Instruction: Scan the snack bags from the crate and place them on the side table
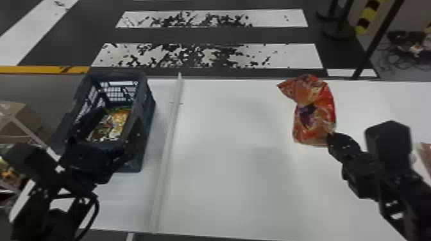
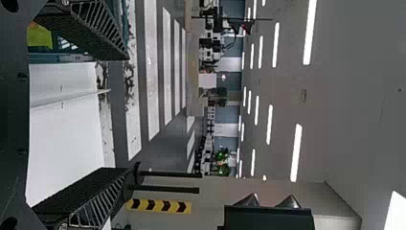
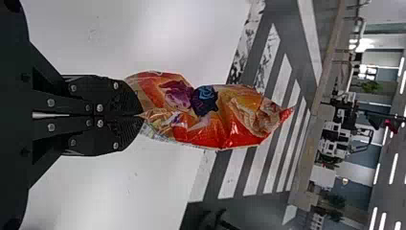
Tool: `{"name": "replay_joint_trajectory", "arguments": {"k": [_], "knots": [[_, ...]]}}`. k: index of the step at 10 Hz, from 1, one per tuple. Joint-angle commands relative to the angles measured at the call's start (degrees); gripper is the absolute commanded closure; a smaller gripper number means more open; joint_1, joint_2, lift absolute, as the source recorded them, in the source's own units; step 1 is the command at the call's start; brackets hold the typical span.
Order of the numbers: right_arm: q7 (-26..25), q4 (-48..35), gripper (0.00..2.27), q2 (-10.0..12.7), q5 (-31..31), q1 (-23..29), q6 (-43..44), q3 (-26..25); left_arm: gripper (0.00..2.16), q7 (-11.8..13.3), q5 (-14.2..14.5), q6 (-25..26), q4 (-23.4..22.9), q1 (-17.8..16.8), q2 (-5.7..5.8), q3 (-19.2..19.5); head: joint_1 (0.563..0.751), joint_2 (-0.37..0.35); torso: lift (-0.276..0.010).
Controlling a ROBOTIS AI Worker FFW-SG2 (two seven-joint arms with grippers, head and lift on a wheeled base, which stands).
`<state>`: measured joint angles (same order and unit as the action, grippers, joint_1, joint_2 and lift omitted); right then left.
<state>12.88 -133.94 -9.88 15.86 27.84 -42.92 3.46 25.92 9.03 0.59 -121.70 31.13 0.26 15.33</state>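
Held by its lower corner, the red-orange snack bag [image 1: 316, 118] is at the right of the white table, with my right gripper [image 1: 332, 139] shut on it. The right wrist view has the bag [image 3: 215, 117] stretching away from the pinched tips of the right gripper [image 3: 139, 115]. Over the near part of the dark crate [image 1: 149, 96] is my left gripper [image 1: 117, 120], open. Snack bags [image 1: 112, 125] with yellow and green print lie inside the crate. In the left wrist view the left gripper [image 2: 119, 115] has widely parted fingers with nothing between them.
A raised white strip [image 1: 168, 134] runs along the white table [image 1: 231, 179] between crate and bag. Cardboard boxes [image 1: 19, 121] stand beyond the left edge, with colourful packs [image 1: 7, 171] below. A brownish item [image 1: 426, 157] shows at the right edge.
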Motion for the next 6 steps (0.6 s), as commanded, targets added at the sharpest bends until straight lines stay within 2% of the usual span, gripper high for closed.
{"name": "replay_joint_trajectory", "arguments": {"k": [1,3,5,6], "knots": [[-5.1,2.1,2.25,-5.2,21.4,0.2,-1.0,13.0,0.04,0.0,0.2,0.1,0.2,0.0,-0.41,0.2,0.695,0.058,-0.094],[-11.1,9.1,2.25,-7.7,37.7,-3.1,-8.2,24.4,0.04,0.1,0.6,0.2,0.5,-0.3,-0.41,0.4,0.695,0.07,-0.094],[-13.8,16.3,2.25,-8.6,49.5,-5.9,-13.3,32.3,0.04,0.1,0.9,0.6,0.9,-0.5,-0.41,0.7,0.695,0.081,-0.094],[-13.9,18.8,2.25,-8.8,53.5,-6.6,-14.7,35.2,0.04,0.1,1.0,0.8,0.9,-0.6,-0.41,0.8,0.695,0.088,-0.094]]}}
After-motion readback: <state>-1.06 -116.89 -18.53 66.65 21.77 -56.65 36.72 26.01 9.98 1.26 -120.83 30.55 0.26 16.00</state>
